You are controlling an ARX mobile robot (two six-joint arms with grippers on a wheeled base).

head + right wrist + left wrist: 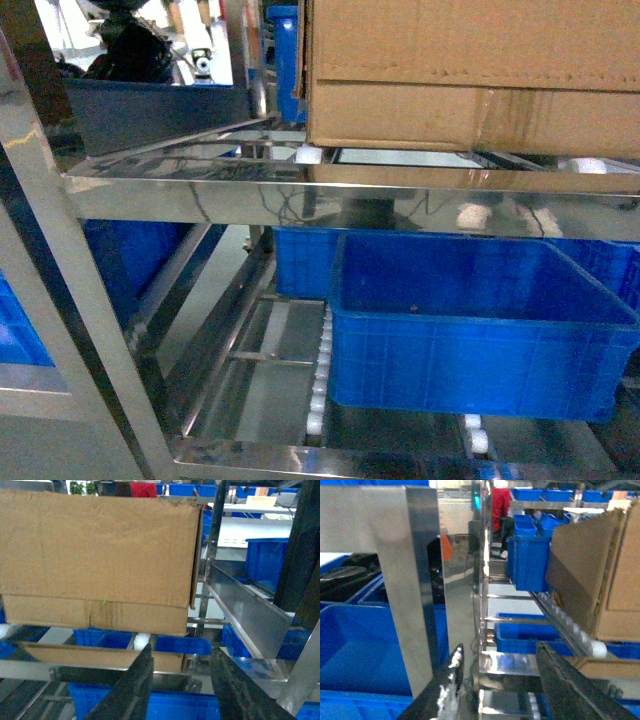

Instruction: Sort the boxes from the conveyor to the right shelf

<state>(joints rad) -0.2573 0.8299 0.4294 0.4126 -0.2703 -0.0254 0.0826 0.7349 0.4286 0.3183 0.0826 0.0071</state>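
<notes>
carton (470, 75): brown cardboard, upright | on steel shelf (330, 195) top roller rails

The right half of the upper deck of the right shelf (200, 185) is taken up by the cardboard box (470, 70), while the left half of the deck, between the box and the front-left upright (40, 200), is left free. Passage below the deck is narrowed on the right by a blue crate (470, 320) seated on the lower roller rails (320, 390); a bare strip of rail is left along its left side. More blue crates (527, 555) are stacked behind the box.
</notes>
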